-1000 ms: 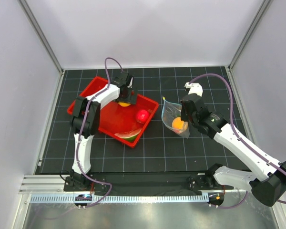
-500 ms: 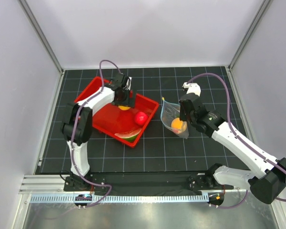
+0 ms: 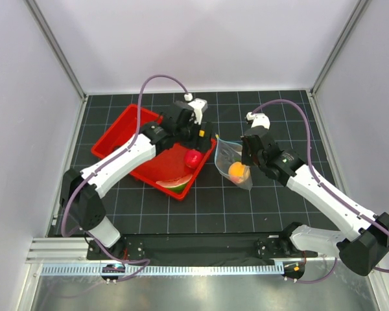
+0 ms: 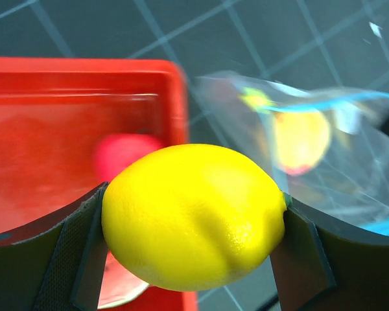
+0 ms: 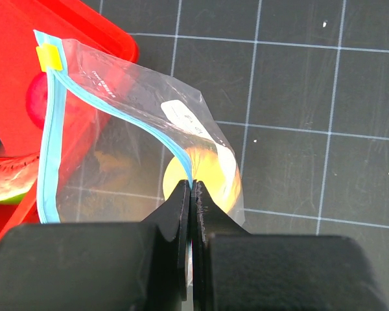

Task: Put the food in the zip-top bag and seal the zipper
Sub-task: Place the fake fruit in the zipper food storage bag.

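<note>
My left gripper (image 3: 200, 134) is shut on the yellow lemon (image 4: 193, 215) and holds it above the right end of the red tray, just left of the zip-top bag. The clear bag (image 3: 232, 162) stands open on the mat with the orange ball (image 3: 237, 170) inside; the ball also shows in the right wrist view (image 5: 207, 175). My right gripper (image 5: 192, 188) is shut on the bag's teal-blue zipper (image 5: 52, 139) edge and holds the mouth up. The red apple (image 3: 193, 158) and the watermelon wedge (image 3: 175, 183) lie in the tray.
The red plastic tray (image 3: 120, 123) sits left of the bag on the black gridded mat. White walls with metal posts close in the back and sides. The arm bases and a metal rail are at the near edge.
My left gripper lifted the lemon out of the tray and carried it right, toward the bag's mouth. My right gripper kept hold of the bag, shifting it slightly left.
</note>
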Robot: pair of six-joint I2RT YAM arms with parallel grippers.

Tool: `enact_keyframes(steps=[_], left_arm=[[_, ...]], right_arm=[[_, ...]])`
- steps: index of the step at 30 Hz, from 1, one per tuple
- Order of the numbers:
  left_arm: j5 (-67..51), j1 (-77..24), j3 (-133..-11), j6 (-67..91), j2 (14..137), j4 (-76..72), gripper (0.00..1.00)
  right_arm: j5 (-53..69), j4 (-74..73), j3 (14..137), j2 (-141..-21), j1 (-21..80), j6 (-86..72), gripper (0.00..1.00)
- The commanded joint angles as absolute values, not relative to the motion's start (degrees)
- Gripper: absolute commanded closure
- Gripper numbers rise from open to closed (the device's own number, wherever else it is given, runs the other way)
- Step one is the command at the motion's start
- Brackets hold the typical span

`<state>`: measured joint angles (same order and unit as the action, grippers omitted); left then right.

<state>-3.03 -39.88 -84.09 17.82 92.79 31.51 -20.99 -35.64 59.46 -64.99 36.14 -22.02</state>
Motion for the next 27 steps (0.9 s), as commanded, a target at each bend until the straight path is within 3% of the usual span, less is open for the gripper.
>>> enact_keyframes(steps=[1, 10, 19, 22, 24, 27], left_arm=[[-2.3, -43.8, -85.7, 18.8, 90.9, 29.8, 0.44], [-3.9, -50.7, -85.6, 21.0, 92.0, 23.9, 0.44], [-7.9, -51.5, -84.0, 23.8, 92.7, 17.1, 0.43], [-8.0, -51.6, -84.1, 23.9, 94.0, 17.0, 0.34], [-8.1, -51.6, -84.1, 24.1, 94.5, 17.4, 0.2], [-9.3, -51.8, -84.0, 24.3, 94.7, 17.4, 0.18]], right_arm=[[-19.6, -33.3, 61.0, -64.2, 35.9, -22.8, 0.99], [-17.2, -32.1, 60.3, -63.1, 35.9, -24.4, 0.99], [-13.7, -31.4, 60.0, -61.6, 35.2, -26.8, 0.99], [-13.4, -31.3, 60.0, -61.2, 35.0, -27.2, 0.99], [-13.2, -31.4, 59.9, -61.0, 34.9, -27.3, 0.99], [-12.6, -31.0, 59.4, -60.9, 34.5, -27.7, 0.99]])
